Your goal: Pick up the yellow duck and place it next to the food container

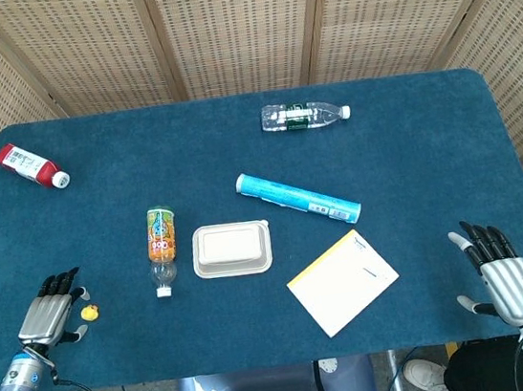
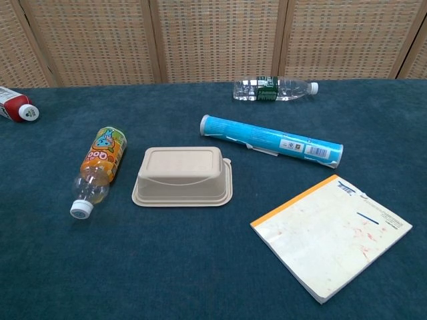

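yellow duck (image 1: 89, 313) beside left hand (image 1: 54, 316)

Bench (image 1: 407, 128) covered in matt, napped blue cloth. Both robot hands, left (image 1: 53, 313) and right (image 1: 501, 275), look like brushed silver metal with black plastic fingers. Food container (image 2: 183, 175): matt beige pulp or fibre. Duck (image 1: 89, 313), near the left robot hand's fingers: smooth yellow plastic or rubber. Notepad (image 2: 331, 235): matt paper. Backdrop screens (image 1: 239, 25): woven cane.
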You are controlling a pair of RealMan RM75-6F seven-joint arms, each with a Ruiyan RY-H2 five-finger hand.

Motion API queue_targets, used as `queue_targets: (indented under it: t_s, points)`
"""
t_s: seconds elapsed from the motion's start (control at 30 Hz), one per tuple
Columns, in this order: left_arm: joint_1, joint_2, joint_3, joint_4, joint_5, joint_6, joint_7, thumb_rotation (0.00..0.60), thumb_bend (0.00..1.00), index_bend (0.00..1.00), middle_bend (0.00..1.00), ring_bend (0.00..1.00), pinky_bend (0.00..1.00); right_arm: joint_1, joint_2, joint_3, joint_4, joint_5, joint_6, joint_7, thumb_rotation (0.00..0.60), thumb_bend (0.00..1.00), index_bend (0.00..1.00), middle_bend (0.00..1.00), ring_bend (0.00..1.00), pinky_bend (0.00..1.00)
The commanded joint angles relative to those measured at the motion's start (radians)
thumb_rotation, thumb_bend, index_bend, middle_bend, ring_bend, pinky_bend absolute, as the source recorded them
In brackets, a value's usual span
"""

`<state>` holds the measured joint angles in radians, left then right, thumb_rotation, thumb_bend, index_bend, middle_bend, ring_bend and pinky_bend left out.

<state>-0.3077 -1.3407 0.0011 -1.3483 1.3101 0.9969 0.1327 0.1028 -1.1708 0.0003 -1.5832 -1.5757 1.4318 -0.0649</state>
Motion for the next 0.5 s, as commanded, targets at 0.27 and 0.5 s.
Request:
queue_targets:
  t_s: [0.27,0.5]
  points:
    - [-0.004,-0.014,0.006,-0.008,-0.005,0.001,0.012,0.6,0.3,0.42,0.0,0.0,0.0,-0.001,0.005,0.002,-0.001,0.002,0.003,0.011,0.6,0.0,0.09,0.0,0.0,0.0]
    - [-0.006,-0.011,0.008,-0.015,-0.012,0.002,0.024,0.6,0.31,0.46,0.0,0.0,0.0,-0.001,0.005,0.001,-0.002,0.0,0.004,0.011,0.6,0.0,0.09,0.0,0.0,0.0]
